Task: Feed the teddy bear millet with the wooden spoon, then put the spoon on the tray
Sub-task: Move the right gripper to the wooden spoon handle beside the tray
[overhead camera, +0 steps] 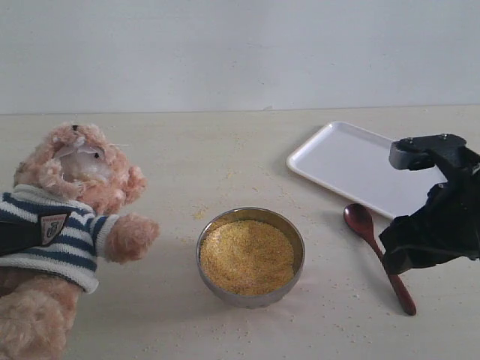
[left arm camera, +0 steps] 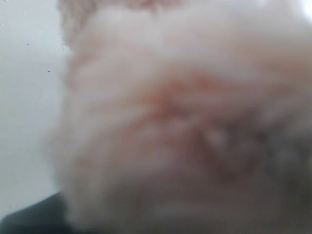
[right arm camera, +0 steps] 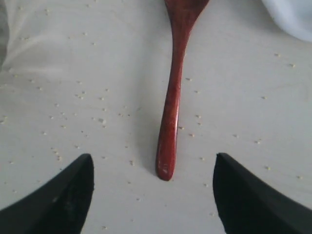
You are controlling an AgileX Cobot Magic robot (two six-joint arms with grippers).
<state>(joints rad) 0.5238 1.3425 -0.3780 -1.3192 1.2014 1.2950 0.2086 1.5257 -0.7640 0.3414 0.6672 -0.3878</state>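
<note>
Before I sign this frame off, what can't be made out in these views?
- Left wrist view: blurred teddy bear fur fills the frame, hiding the left tool.
- Exterior view: the right arm covers part of the wooden spoon handle and the tray edge nearest it; the bear's legs are cut off by the edge.
- Right wrist view: the spoon's bowl is cut off by the frame edge.

There is one teddy bear [overhead camera: 90,187], one wooden spoon [overhead camera: 360,221] and one tray [overhead camera: 345,161]. One steel bowl [overhead camera: 251,300] holds one heap of millet [overhead camera: 247,256].
</note>
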